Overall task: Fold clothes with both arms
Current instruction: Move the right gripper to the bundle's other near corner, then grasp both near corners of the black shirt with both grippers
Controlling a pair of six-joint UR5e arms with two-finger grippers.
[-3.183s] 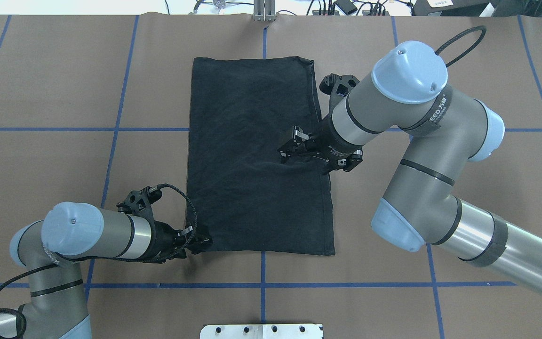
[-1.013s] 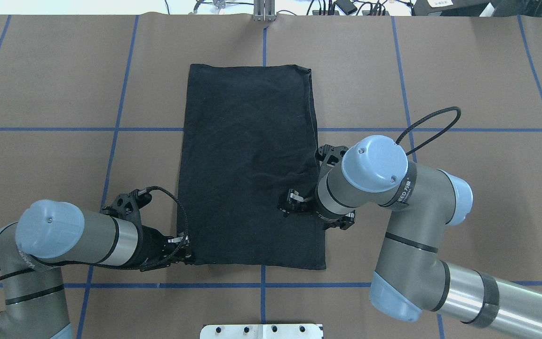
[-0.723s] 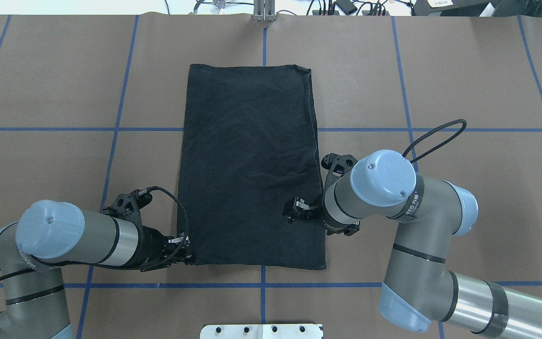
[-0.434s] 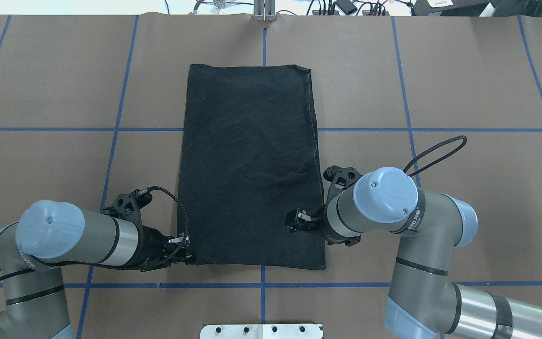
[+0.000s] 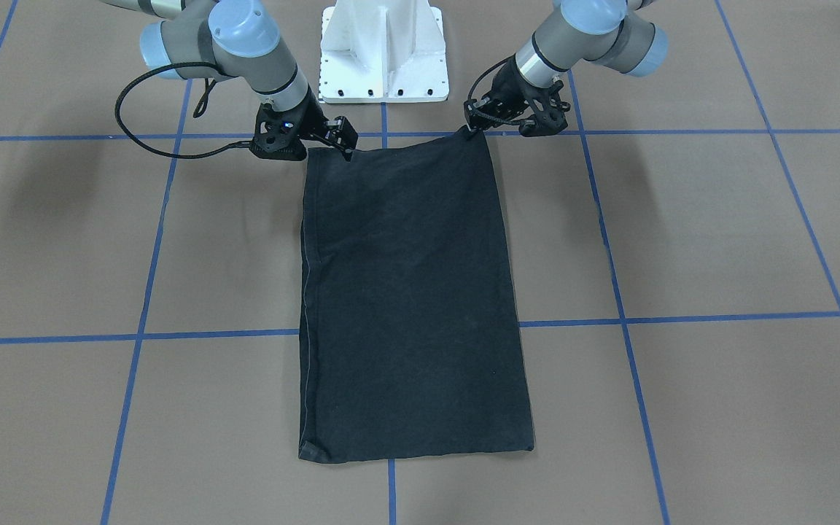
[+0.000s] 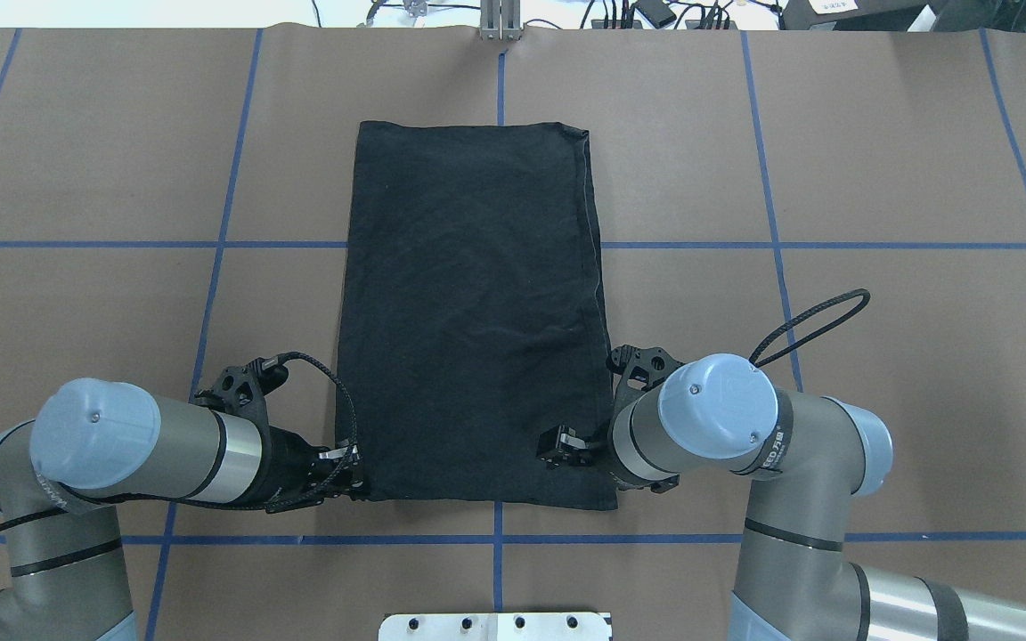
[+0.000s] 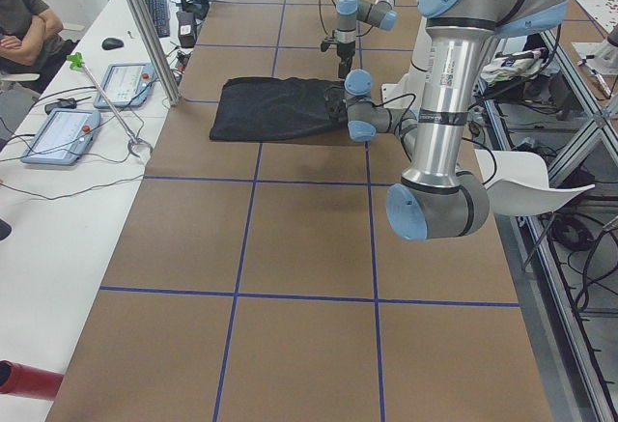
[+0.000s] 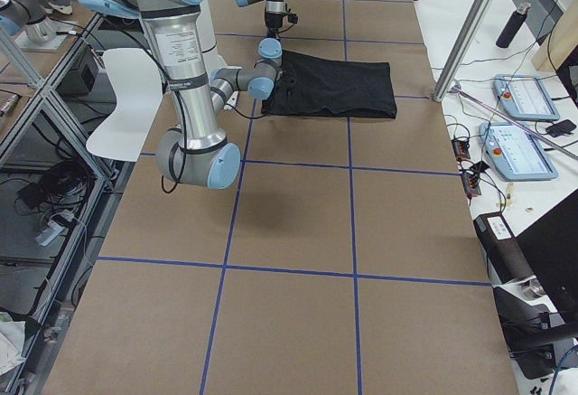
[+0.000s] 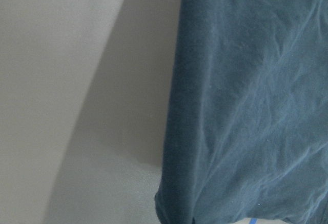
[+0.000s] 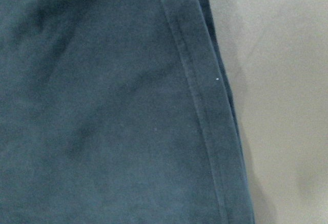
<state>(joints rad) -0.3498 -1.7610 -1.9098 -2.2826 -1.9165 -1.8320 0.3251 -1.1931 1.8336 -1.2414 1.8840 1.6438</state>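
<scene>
Left gripper [image 5: 473, 130] pinches one corner of the black T-shirt [image 6: 477, 312] (flat on the table [image 6: 77, 133], towards the robot's edge); right gripper [image 6: 550, 450], jaws apart inboard of its corner, may grab crookedly, skewing the fold.

T-shirt [image 6: 468, 312]: plain black. Tabletop [image 6: 77, 160]: brown, blue grid lines [image 6: 121, 244]. Left arm [image 6: 183, 450], right arm [image 6: 811, 454]: silver-grey tubes, light-blue caps.

Blue tape lines [image 6: 121, 244] cross a brown matte table top [image 6: 923, 160] into squares. Beside it, a white bench [image 7: 48, 248] carries two light-blue tablets [image 7: 60, 135] near a silver metal post [image 7: 145, 26].
</scene>
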